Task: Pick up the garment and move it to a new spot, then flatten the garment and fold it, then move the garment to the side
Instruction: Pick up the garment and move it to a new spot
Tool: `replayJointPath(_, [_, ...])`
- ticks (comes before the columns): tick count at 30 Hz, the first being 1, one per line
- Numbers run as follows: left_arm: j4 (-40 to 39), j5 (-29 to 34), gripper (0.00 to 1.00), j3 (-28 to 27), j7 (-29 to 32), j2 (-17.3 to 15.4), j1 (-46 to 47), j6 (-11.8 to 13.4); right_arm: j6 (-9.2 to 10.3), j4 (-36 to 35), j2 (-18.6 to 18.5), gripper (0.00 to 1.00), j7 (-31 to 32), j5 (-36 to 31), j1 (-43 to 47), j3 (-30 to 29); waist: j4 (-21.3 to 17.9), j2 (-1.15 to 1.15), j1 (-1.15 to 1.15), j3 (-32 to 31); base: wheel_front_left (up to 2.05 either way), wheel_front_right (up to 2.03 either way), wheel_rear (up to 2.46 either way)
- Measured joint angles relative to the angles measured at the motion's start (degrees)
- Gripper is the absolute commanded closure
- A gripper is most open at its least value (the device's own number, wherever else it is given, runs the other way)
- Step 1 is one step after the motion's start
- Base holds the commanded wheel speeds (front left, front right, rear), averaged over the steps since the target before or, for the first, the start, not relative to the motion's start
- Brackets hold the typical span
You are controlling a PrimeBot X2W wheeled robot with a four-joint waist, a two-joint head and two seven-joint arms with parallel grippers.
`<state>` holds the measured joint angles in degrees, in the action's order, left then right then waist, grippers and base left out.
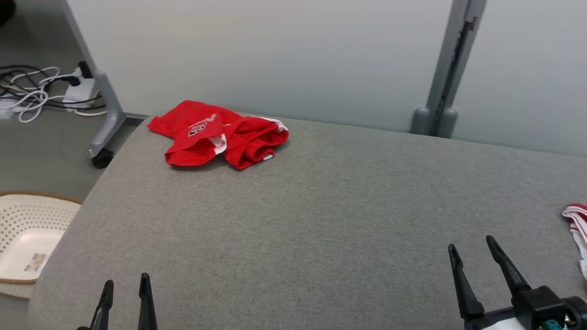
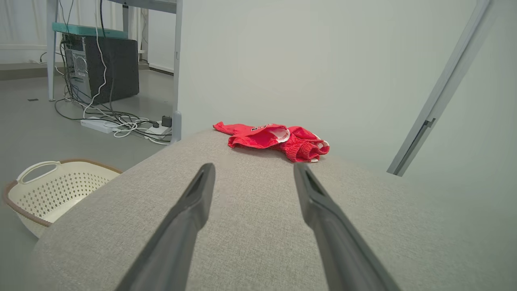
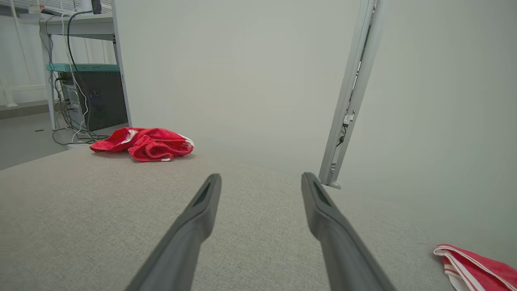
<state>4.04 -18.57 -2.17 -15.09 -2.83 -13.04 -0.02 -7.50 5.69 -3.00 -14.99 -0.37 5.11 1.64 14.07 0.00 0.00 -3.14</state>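
A crumpled red garment point(image 1: 219, 133) with white trim and a dark print lies at the far left of the grey padded table point(image 1: 321, 220), close to its back edge. The left wrist view has the garment point(image 2: 274, 140) ahead past the fingertips, and the right wrist view has the garment point(image 3: 145, 144) far off to the left. My left gripper point(image 1: 126, 286) stands open at the table's near left edge, nothing between its fingers. My right gripper point(image 1: 472, 245) stands open at the near right, also holding nothing. Both are well short of the garment.
A second red-and-white striped cloth point(image 1: 578, 229) lies at the table's right edge. A white perforated basket point(image 1: 27, 233) sits on the floor at the left. Cables and a power strip point(image 1: 78, 89) lie by a wheeled partition leg point(image 1: 103, 151). A pale partition wall stands behind the table.
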Motion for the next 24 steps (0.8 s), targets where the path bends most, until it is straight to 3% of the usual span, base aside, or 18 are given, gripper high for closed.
replayJointPath(9, [-1.0,-2.05,0.0,0.92,0.0,-0.02,2.77,-1.01,0.0,-1.07,-1.1,0.0,0.0,-0.89,-0.98,-0.78,4.28,0.0,0.0,3.49,0.0,0.0,0.0])
replayJointPath(16, [3.08,-4.44,0.0,4.05,-0.01,-0.03,19.7,-4.48,0.0,-3.71,-9.21,0.0,-0.01,-2.16,-8.86,-0.01,4.88,0.0,0.0,14.62,0.0,0.0,0.0])
replayJointPath(24, [18.05,-4.88,0.0,3.35,0.64,-6.1,43.21,-6.52,0.0,-5.27,-13.07,0.0,0.0,-3.58,-14.04,-2.15,2.16,0.0,0.0,28.58,0.0,0.0,0.0])
